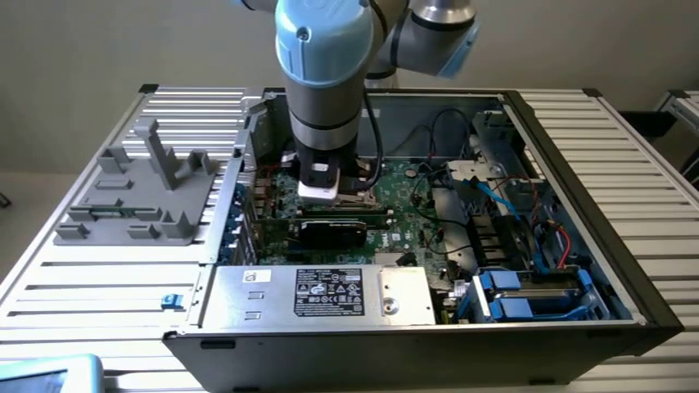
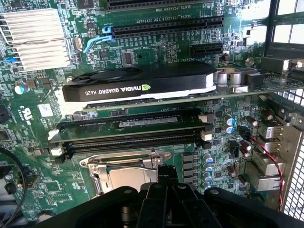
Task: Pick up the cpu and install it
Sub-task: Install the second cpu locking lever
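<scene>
While the gripper is hovering with its fingers drawn together over the socket on the green board, you are not handling the light, stiff, fragile chip, and I cannot tell where it is.

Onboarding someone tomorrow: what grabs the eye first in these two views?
First the blue-grey robot arm plunging into the open computer case in the middle of the exterior view, its gripper down at the metal-framed CPU socket. Next the black NVIDIA graphics card standing across the green motherboard, in front of the socket in the exterior view. A grey plastic fixture sits outside the case, on the exterior view's left.
</scene>
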Robot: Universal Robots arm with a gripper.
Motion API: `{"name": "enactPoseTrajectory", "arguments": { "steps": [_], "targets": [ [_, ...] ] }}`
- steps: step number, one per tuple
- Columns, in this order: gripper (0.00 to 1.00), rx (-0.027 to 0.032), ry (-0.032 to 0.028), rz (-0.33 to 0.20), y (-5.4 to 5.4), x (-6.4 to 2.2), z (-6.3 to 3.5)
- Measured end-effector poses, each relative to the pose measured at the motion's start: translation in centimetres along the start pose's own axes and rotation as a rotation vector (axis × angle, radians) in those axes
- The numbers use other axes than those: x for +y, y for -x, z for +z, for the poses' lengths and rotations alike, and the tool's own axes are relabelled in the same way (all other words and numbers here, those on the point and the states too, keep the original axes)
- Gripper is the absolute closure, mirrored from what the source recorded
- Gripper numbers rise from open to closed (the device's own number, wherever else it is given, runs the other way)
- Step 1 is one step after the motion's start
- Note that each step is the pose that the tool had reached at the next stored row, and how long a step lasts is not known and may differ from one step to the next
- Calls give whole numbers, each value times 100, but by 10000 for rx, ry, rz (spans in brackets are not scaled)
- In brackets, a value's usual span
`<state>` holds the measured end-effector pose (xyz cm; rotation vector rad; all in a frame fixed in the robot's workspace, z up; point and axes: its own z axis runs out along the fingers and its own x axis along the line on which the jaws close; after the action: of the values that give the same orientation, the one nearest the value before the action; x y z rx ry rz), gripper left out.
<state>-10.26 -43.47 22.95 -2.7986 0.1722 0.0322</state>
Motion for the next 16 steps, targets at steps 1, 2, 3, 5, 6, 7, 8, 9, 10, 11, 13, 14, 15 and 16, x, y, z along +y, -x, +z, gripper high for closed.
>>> {"name": "enactPoseTrajectory", "arguments": {
  "steps": [1,2,3,5,6,7,8,9,10,11,13,14,15,16],
  "targets": [
    [89,0,0,0,1,3,8],
    [89,0,0,0,2,6,18],
    [89,-1,1,0,3,10,27],
    [89,-1,1,1,7,18,47],
    [89,0,0,1,10,22,60],
    [89,0,0,1,13,27,71],
    [89,0,0,1,17,31,82],
    [89,1,-1,0,22,35,92],
    [89,2,-3,-1,28,38,100],
    [89,0,-1,-1,34,42,108],
    [89,0,0,0,47,50,125],
    [89,0,1,1,50,53,133],
    [89,0,0,0,52,56,141],
    [89,0,0,1,55,58,147]
  ]
}}
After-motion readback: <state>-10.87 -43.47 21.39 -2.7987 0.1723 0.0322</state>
